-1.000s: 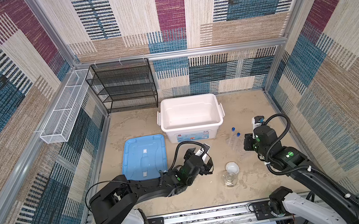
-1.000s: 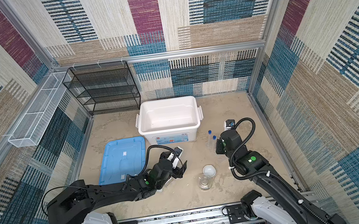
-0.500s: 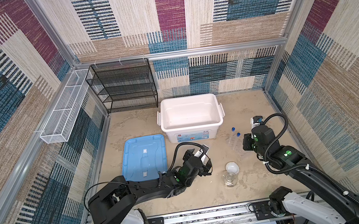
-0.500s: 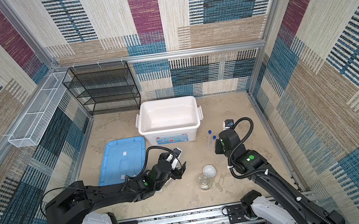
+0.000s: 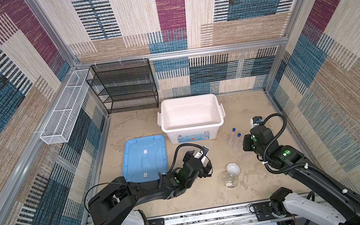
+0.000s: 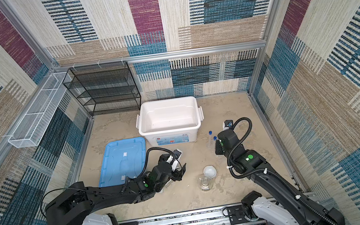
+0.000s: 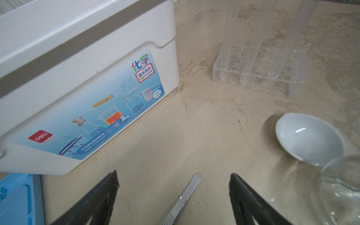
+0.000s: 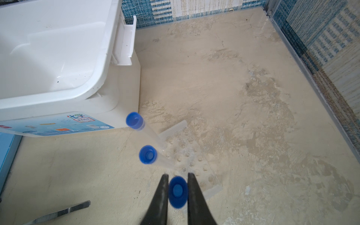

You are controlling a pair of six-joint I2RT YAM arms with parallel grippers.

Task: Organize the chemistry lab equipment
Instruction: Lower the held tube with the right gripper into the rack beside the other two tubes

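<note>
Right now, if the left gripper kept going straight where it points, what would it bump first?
Probably the metal tweezers, lying on the table between the open left gripper's jaws, though depth is hard to judge.

Patchwork woven walls (image 5: 185,12); mottled beige floor (image 5: 244,109); black wire rack (image 5: 124,87) against back wall.

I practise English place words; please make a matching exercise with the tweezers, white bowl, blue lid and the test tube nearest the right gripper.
1 tweezers
2 white bowl
3 blue lid
4 test tube

A flat, left of the white bin
B cap between jaws of the shut right gripper
C next to the glass flask
D between jaws of the open left gripper

Pairs: 1-D, 2-C, 3-A, 4-B
</note>
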